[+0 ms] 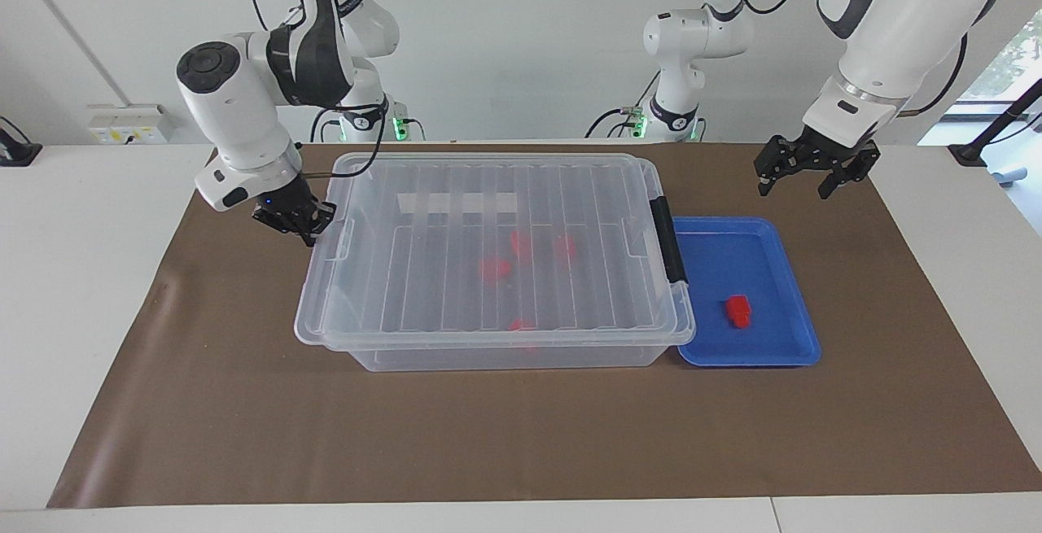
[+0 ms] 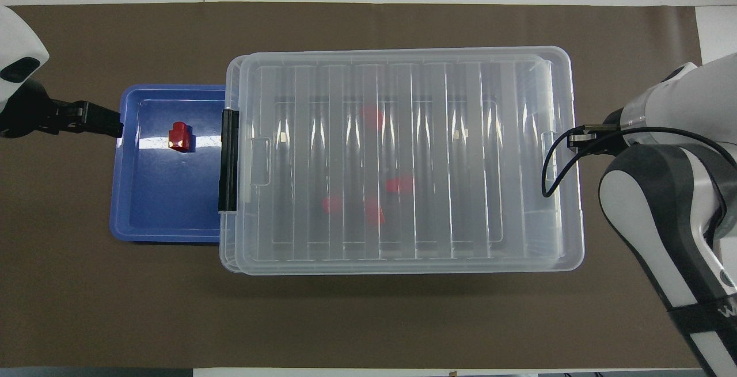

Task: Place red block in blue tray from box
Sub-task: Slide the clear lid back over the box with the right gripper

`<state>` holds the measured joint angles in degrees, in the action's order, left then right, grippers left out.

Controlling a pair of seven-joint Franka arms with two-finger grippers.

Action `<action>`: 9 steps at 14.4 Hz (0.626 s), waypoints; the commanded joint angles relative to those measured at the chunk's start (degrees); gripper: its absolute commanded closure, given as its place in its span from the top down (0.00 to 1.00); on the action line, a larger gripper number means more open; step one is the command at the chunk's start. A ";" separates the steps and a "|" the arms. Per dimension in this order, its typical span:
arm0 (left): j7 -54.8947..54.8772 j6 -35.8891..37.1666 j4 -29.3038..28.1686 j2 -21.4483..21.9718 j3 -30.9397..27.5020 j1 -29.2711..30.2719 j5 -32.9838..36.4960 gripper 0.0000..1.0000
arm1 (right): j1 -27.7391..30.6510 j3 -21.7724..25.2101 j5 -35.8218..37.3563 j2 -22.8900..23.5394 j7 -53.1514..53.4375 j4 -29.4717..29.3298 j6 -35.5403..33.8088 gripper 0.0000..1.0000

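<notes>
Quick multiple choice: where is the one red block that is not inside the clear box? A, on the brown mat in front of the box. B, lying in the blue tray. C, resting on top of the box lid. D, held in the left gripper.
B: the red block lies on the floor of the blue tray, beside the box, with no gripper touching it.
</notes>
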<state>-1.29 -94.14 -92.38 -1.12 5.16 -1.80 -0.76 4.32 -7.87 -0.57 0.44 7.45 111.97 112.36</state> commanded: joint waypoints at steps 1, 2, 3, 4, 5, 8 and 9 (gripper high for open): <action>-1.25 0.88 -0.61 1.04 -0.15 1.09 -1.17 1.00 | -0.10 -0.21 -0.22 -1.23 1.08 1.06 -0.21 0.00; -1.34 0.88 -0.52 0.95 0.03 2.58 -1.17 1.00 | -0.10 -0.21 -0.22 -1.23 1.08 1.15 -0.21 0.00; -2.13 1.06 -0.52 0.95 -0.06 2.94 -1.44 1.00 | -0.10 -0.21 -0.22 -1.23 1.08 1.06 -0.21 0.00; -3.44 1.06 -0.26 0.95 -0.24 3.12 -2.05 1.00 | -0.10 -0.21 -0.22 -1.23 1.17 1.06 -0.21 0.00; -4.76 1.23 0.09 0.95 -0.58 3.55 -2.31 1.00 | -0.10 -0.21 -0.22 -1.23 1.08 1.15 -0.21 0.00; -5.65 1.32 0.18 0.86 -2.69 2.60 -2.58 1.00 | -0.19 -0.21 -0.22 -1.23 1.08 1.06 -0.21 0.00; -5.65 1.58 0.53 0.86 -3.48 1.63 -2.58 1.00 | -0.19 -0.21 -0.22 -1.23 1.08 1.15 -0.21 0.00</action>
<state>-5.78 -94.04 -92.23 -1.01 3.23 1.11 -1.96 4.08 -7.87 -0.58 0.44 7.51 111.97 112.36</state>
